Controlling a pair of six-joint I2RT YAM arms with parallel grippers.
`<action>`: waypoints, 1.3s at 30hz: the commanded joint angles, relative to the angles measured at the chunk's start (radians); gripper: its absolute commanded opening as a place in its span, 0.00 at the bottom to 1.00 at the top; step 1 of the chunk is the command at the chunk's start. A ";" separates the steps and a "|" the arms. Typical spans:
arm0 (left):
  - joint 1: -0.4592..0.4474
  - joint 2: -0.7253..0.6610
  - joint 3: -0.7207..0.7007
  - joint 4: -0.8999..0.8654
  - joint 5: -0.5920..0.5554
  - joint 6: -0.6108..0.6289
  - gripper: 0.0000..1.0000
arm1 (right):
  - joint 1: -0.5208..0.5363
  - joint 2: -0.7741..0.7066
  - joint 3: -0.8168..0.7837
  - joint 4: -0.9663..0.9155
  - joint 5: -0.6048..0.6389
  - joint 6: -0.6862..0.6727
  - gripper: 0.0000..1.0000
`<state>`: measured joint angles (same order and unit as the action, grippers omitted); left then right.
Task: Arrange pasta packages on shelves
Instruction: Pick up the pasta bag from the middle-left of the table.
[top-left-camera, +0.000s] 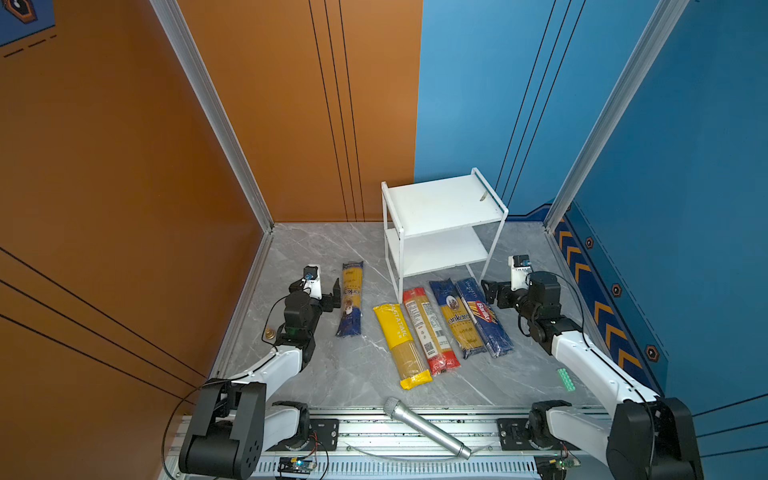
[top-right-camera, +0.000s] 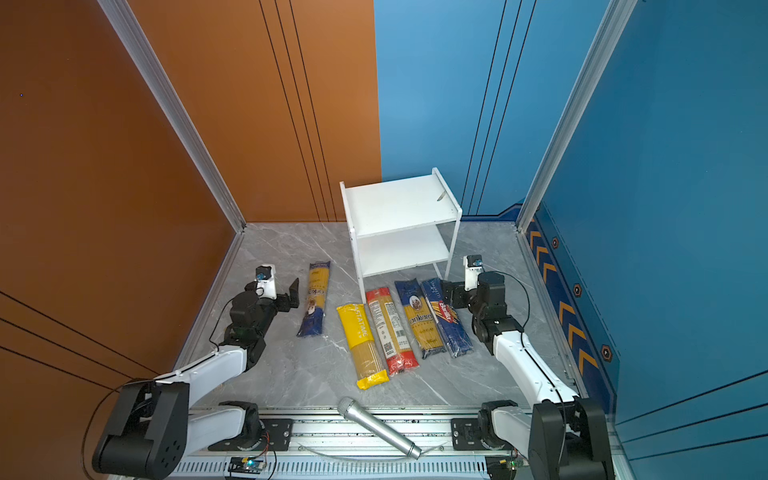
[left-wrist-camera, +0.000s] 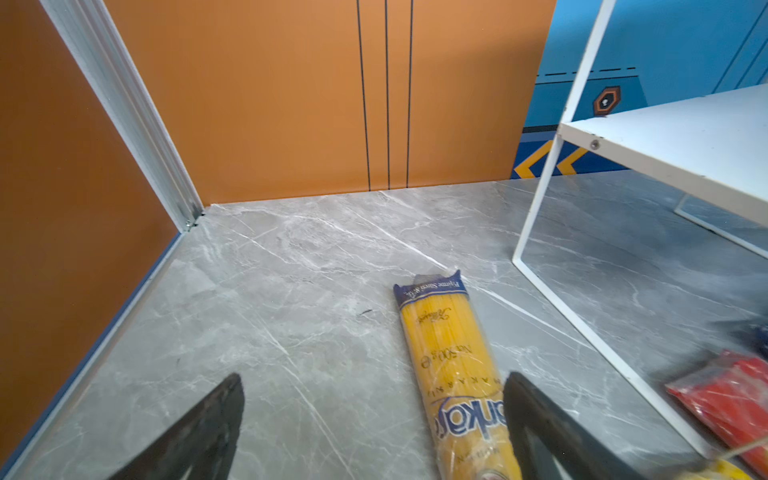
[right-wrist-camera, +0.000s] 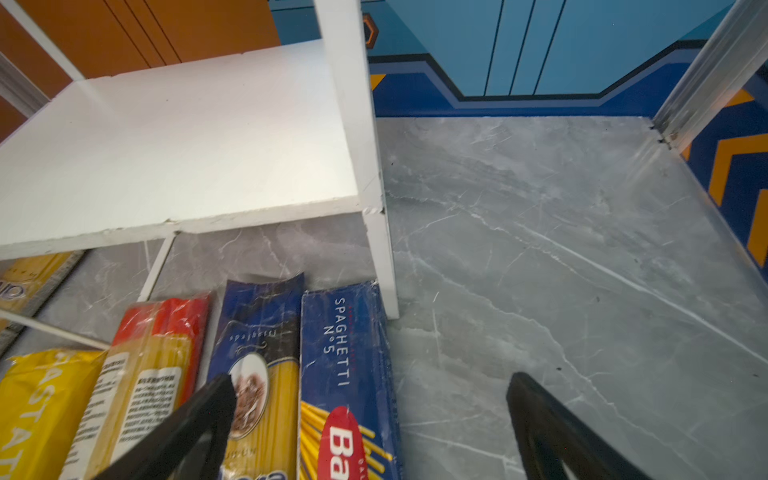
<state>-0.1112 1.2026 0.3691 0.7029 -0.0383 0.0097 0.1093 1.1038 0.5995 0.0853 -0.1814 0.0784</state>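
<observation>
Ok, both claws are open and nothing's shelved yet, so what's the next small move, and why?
Probably nudge the left claw sideways to centre it over the lone ankara bag. It is open, and in the left wrist view the bag lies off-centre, close against one finger. The shelves hold no bags.

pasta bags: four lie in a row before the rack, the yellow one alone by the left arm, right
No. The lone bag by the left arm is an ankara bag, as both top views show; the yellow bag lies in the row.
</observation>
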 joint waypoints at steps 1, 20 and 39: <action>-0.048 -0.020 0.049 -0.133 0.025 -0.020 0.98 | 0.037 -0.049 0.036 -0.184 -0.057 0.051 1.00; -0.257 -0.071 0.071 -0.348 -0.109 -0.260 0.98 | 0.327 -0.156 -0.033 -0.259 0.013 0.231 1.00; -0.375 0.019 0.085 -0.484 -0.193 -0.348 0.98 | 0.421 -0.184 -0.125 -0.228 0.064 0.264 1.00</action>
<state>-0.4740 1.2022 0.4221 0.2596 -0.2089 -0.3187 0.5175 0.9092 0.4892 -0.1707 -0.1524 0.3241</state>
